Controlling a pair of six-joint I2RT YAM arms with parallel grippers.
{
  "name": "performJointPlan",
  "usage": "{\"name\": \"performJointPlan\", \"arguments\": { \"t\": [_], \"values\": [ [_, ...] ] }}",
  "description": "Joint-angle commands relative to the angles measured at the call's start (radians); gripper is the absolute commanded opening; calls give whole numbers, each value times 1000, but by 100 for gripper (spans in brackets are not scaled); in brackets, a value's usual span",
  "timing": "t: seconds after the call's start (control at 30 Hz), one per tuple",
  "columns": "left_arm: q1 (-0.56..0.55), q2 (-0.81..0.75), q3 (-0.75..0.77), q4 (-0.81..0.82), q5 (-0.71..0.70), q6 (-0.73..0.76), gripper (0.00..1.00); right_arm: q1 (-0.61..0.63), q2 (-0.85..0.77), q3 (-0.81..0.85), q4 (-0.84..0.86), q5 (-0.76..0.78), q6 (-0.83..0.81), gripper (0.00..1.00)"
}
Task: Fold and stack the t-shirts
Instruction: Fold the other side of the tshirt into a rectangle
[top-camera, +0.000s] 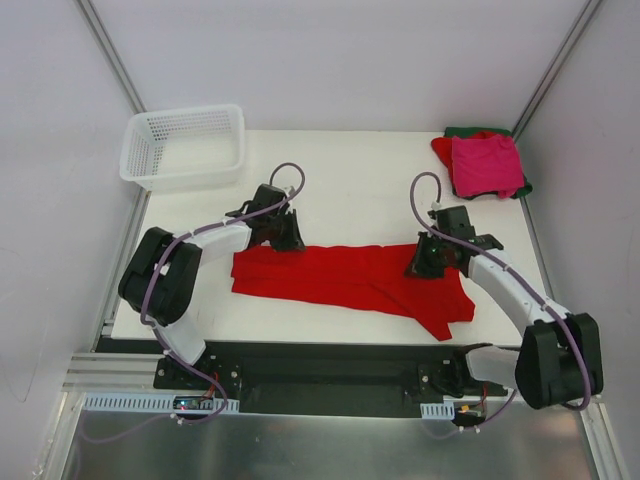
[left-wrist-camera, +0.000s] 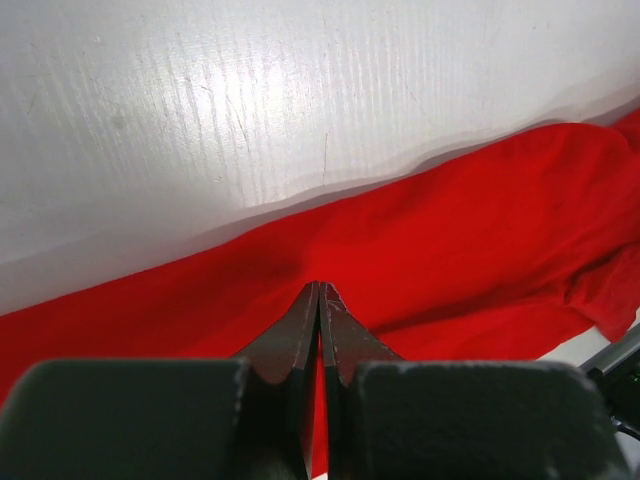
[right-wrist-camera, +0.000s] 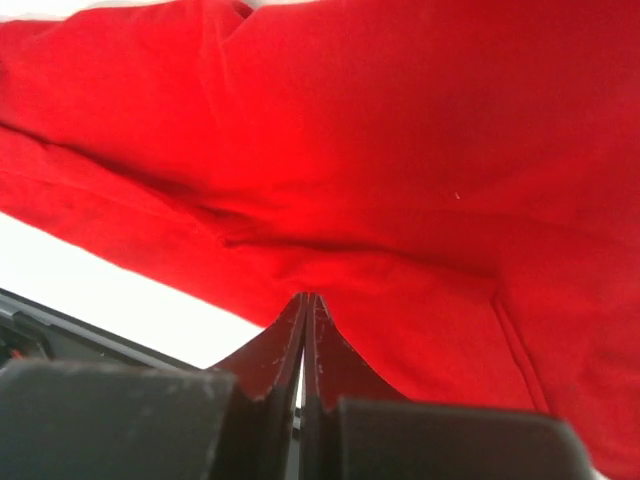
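1. above the red shirt (top-camera: 340, 275) near its far edge, the left gripper (top-camera: 285, 235) is clenched, jaws pressed together on nothing.
2. from the left wrist, its tips meet over the red shirt (left-wrist-camera: 450, 240). cloth spreads to both sides of them, and bare table (left-wrist-camera: 250, 100) lies ahead.
3. the right gripper (top-camera: 428, 262) is clenched too, holding nothing above the same shirt toward the sleeve end.
4. from the right wrist, the right gripper (right-wrist-camera: 303, 297) has its tips closed over the red shirt (right-wrist-camera: 400, 150). cloth fills the view ahead and to the right, creases run across it ahead of the tips, and a white strip of table shows to their left.
5. the shirt lies in one long band on the table (top-camera: 350, 190) between the two grippers, with a sleeve trailing back toward the right arm's base.
6. well beyond the right gripper, a folded pink shirt (top-camera: 487, 165) lies on a green shirt (top-camera: 470, 131) and another red shirt (top-camera: 441, 150), only their edges showing.
7. well beyond the left gripper, off to its left, stands a basket (top-camera: 185, 145).
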Motion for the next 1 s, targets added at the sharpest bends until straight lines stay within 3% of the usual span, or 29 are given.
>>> {"name": "performJointPlan", "arguments": {
  "t": [0.0,0.43,0.97],
  "values": [
    [-15,7,11,22,-15,4,0,46,108,30,115,45,28,1],
    [-39,-125,-127,22,-38,9,0,123,408,184,185,51,15,1],
    [-44,-216,-227,20,-88,12,0,157,503,231,196,46,14,1]
  ]
}}
